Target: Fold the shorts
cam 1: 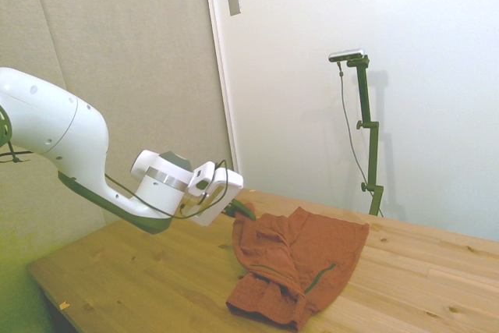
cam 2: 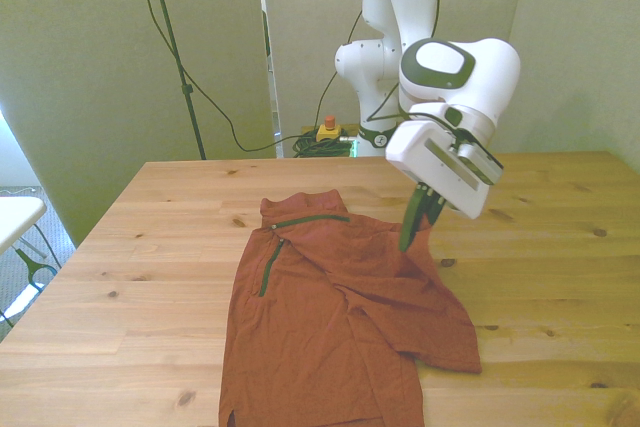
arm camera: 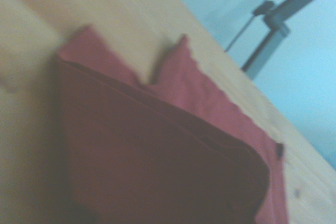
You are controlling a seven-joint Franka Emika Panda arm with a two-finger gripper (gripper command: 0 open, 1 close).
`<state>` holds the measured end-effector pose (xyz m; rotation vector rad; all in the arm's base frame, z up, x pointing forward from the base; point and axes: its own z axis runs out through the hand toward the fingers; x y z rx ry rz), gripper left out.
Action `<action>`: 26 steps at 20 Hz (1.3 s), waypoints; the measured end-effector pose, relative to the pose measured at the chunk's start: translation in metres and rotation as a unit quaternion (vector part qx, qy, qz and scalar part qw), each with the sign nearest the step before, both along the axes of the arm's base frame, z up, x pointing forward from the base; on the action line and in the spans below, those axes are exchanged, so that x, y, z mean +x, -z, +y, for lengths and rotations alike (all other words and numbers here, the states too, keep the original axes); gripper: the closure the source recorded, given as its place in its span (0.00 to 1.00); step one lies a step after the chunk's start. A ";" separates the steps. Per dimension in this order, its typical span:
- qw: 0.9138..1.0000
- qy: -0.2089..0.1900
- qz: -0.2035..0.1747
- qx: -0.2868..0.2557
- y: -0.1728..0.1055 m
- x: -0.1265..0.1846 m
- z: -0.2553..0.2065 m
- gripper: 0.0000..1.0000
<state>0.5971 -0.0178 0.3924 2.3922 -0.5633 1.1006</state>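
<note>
The rust-red shorts (cam 2: pixel 330 317) lie on the wooden table (cam 2: pixel 150 247), with dark green trim lines near the waistband. My gripper (cam 2: pixel 413 235) is shut on the shorts' edge at the front view's right and holds it raised off the table. In the side view the gripper (cam 1: pixel 246 211) pinches that lifted corner of the shorts (cam 1: pixel 304 259), and the cloth hangs down from it in a fold. The wrist view shows the shorts (arm camera: pixel 168 156) close up and blurred, with a raised fold across them.
A bare stretch of table (cam 2: pixel 560 277) lies at the front view's right of the shorts. The robot's base (cam 2: pixel 375 97) stands behind the far edge. A small red and yellow button box (cam 2: pixel 326 130) sits behind the table.
</note>
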 end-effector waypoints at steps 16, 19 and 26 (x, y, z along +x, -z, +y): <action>0.997 0.080 0.005 0.019 -0.007 0.109 -0.165 0.00; 0.995 0.096 0.004 0.022 -0.007 0.114 -0.189 0.00; 0.994 0.105 -0.011 0.025 -0.009 0.131 -0.214 0.00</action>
